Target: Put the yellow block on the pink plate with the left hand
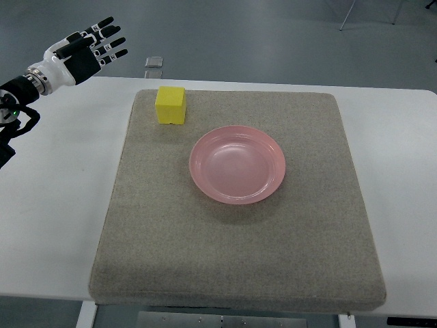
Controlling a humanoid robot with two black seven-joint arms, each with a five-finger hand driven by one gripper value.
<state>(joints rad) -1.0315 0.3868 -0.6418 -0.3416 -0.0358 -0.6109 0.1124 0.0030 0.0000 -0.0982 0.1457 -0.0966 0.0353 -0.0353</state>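
A yellow block (171, 105) sits on the grey mat near its far left corner. The pink plate (237, 164) lies empty in the middle of the mat, to the right of and nearer than the block. My left hand (92, 49) hovers at the upper left, above the table's far edge and well left of the block. Its fingers (108, 41) are spread and hold nothing. The right arm does not show.
The grey mat (232, 253) covers most of the white table (61, 205). A small clear object (153, 62) lies on the floor just beyond the table's far edge, above the block. Chair legs (348, 15) stand at the top right.
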